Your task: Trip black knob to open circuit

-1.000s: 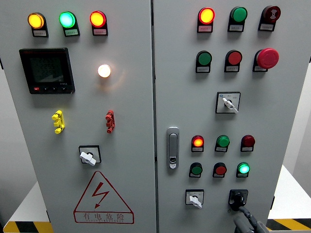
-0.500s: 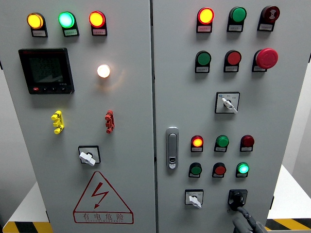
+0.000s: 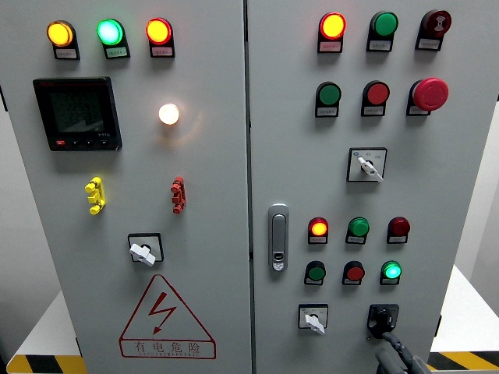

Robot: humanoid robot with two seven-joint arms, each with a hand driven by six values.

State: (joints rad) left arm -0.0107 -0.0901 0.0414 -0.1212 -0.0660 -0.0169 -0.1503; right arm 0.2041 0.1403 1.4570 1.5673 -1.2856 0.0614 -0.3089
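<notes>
Grey and dark-jointed, our right hand [image 3: 399,354] is reaching up from the bottom edge at the lower right, its fingertip [image 3: 388,336] touching the lower end of the black knob [image 3: 381,319]. We cannot tell whether the fingers are spread or curled, since most of the hand is lying below the frame; it is not clamping the knob.

The black knob is sitting directly above our hand on its dark square plate, its pointer tilting down toward the fingertip. Just to the left of the hand a white selector switch [image 3: 313,319] is pointing down and right. Above the knob three lamps are standing in a row: a dark green one [image 3: 316,271], a dark red one [image 3: 355,272] and a glowing green lamp [image 3: 391,270] nearest above our hand. One row higher a red lamp [image 3: 318,227] is glowing at the left end. Farther up another white selector [image 3: 366,166] is sitting, and above it the red mushroom button [image 3: 430,93].

Left of the lamps the door handle [image 3: 278,237] is standing upright beside the seam. Well away to the left, on the other door, we are seeing a warning triangle [image 3: 165,319], a third white selector [image 3: 143,251] and a dark meter display [image 3: 76,114].
</notes>
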